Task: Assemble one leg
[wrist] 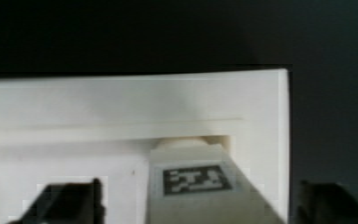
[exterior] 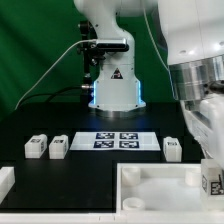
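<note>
A leg [wrist: 194, 178], a small white peg with a black-and-white tag, stands upright against the inner wall of the big white tray [wrist: 87, 110]. It is between my fingers [wrist: 69, 200]. My gripper [wrist: 201, 197] is open around it, with a gap showing on one side. In the exterior view my gripper [exterior: 211, 168] hangs over the tray's [exterior: 150, 180] corner on the exterior view's right, with that leg [exterior: 212, 184] right below it. Three more legs lie on the black table: two on the exterior view's left [exterior: 37, 146] [exterior: 59, 147] and one on the right [exterior: 172, 149].
The marker board [exterior: 118, 140] lies flat in the middle in front of the robot base [exterior: 112, 85]. A white block [exterior: 5, 180] sits at the edge on the exterior view's left. The tray fills the near part of the table on the exterior view's right.
</note>
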Motion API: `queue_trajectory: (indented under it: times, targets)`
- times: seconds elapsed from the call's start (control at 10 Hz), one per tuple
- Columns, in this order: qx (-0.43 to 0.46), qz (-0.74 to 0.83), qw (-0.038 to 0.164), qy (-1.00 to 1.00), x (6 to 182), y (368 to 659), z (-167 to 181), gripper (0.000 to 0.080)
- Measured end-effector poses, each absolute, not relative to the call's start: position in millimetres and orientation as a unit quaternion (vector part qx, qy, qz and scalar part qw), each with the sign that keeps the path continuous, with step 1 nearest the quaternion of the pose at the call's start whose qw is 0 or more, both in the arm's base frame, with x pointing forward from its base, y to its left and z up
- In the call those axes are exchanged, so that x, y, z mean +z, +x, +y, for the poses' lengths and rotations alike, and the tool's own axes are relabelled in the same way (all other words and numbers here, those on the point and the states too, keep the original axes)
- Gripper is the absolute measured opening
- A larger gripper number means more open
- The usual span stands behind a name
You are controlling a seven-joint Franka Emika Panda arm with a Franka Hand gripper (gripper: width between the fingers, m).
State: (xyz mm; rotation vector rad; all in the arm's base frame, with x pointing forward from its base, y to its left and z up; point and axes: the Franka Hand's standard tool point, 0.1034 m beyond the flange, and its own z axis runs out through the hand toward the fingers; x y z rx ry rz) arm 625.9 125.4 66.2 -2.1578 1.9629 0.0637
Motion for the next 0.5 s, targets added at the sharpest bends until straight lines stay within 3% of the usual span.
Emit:
queue_trajectory:
  times: [0.1, 0.5]
  targets:
    - [0.014, 0.590, 0.105, -0.801, 66.1, 624.6, 123.5, 0.0635]
    - [-0.013, 0.389, 0.093, -0.916, 66.6, 626.5, 118.6, 0.0647]
